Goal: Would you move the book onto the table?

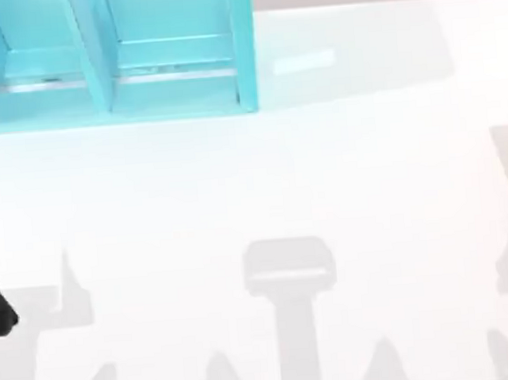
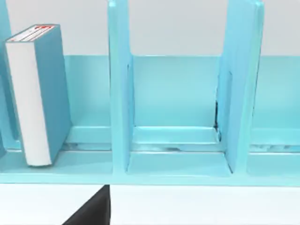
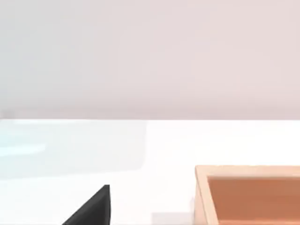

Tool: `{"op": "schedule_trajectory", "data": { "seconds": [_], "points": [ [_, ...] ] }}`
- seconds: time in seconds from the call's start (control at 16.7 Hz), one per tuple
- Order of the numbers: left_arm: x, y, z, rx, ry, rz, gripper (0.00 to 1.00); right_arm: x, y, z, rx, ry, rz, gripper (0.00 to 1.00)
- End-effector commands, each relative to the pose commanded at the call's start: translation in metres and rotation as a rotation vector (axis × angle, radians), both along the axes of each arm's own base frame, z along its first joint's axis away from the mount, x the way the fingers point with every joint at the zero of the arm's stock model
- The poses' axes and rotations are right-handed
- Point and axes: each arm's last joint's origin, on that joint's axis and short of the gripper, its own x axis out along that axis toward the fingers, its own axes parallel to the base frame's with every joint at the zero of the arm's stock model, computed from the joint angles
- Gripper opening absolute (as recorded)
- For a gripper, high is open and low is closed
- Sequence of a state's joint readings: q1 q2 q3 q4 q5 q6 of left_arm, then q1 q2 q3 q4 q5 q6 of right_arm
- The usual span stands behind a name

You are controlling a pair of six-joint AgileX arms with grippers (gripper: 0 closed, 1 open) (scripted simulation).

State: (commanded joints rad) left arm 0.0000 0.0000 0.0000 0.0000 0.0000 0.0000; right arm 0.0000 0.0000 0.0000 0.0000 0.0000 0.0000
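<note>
Since the book point(image 2: 35, 93) stands upright in a shelf point(image 2: 173, 93) bay ahead of the left tool point(image 2: 89, 208), off to one side, shift over, go in level w/ the spine, pinch mid-height, lift clear before lowering to the bench point(image 1: 255, 199); tool state: can't tell.

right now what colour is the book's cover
Teal-blue, with white page edges; the book shows best in the left wrist view.

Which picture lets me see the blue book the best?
The left wrist view. There the book stands upright in a compartment of the shelf, with its white page edges and red mark showing. The top view looks down on the shelf, where I can't make out the book. The right wrist view looks across the table.
</note>
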Motion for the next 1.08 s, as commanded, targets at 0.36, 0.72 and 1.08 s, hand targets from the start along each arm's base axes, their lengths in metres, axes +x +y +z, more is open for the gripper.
{"op": "schedule_trajectory", "data": {
  "seconds": [0.36,0.72,1.08],
  "points": [
    [0.004,0.002,0.021,0.002,-0.036,-0.008,1.00,0.000,0.000,0.000,0.000,0.000,0.000,1.00],
    [0.048,0.019,0.072,0.011,-0.037,-0.014,1.00,0.000,0.000,0.000,0.000,0.000,0.000,1.00],
    [0.150,0.073,0.061,-0.012,0.089,-0.022,1.00,0.000,0.000,0.000,0.000,0.000,0.000,1.00]
  ]
}}
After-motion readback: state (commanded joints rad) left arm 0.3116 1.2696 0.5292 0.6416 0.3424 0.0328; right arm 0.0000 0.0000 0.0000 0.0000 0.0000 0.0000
